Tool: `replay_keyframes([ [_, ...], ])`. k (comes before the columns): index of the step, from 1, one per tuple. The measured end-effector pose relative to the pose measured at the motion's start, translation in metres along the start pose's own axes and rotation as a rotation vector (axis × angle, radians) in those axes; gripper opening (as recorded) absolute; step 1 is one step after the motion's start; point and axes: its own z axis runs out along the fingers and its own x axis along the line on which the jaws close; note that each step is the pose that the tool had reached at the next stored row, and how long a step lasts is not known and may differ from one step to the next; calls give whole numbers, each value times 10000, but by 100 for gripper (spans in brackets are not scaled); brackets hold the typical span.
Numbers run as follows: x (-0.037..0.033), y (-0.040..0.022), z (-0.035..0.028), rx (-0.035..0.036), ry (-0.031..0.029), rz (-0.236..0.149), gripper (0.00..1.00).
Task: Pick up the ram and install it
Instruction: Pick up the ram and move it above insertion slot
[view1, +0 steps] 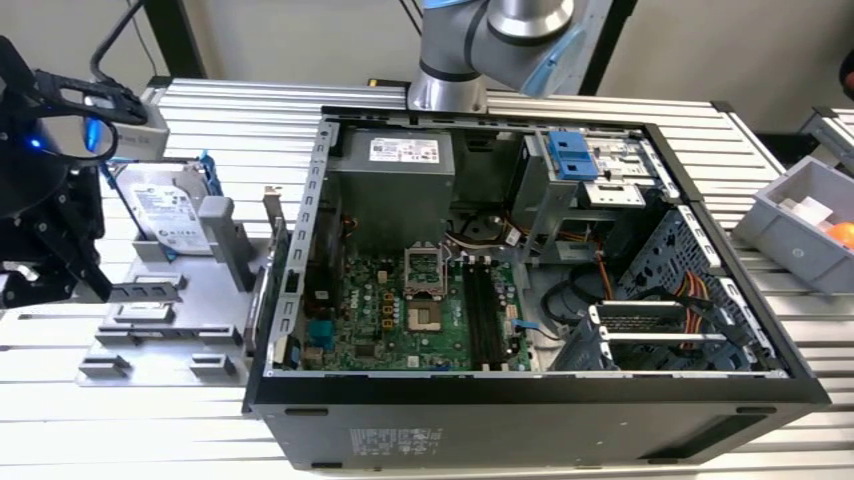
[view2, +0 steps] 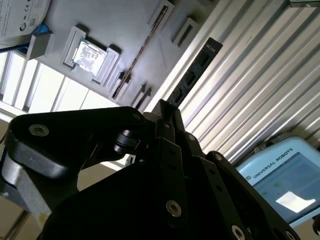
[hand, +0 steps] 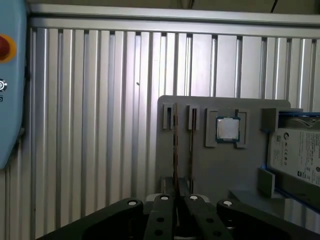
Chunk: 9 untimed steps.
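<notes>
Pinching one ram (view2: 192, 74), fingers (hand: 162, 220) closed; second ram (hand: 191, 145) upright in tray (hand: 225, 172).

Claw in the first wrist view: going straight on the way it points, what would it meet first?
Most likely the grey holder tray or the table beside it; the long, thin dark ram stick right in line ahead of the black claw is the one it already holds.
</notes>
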Motion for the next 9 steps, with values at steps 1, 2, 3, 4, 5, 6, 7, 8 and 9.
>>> replay_keyframes([
  [1,0,0,-11,0,0,0,0],
  [2,-1,1,-23,0,0,0,0],
  [3,-1,1,-35,0,0,0,0],
  [4,-1,1,-49,0,0,-1,0],
  [5,-2,1,-65,0,0,-1,0],
  [6,-2,2,-82,0,0,-1,0],
  [7,-3,2,-101,0,0,0,0],
  [8,-3,3,-118,0,0,-1,0],
  [9,-4,3,-136,-1,1,-1,0],
])
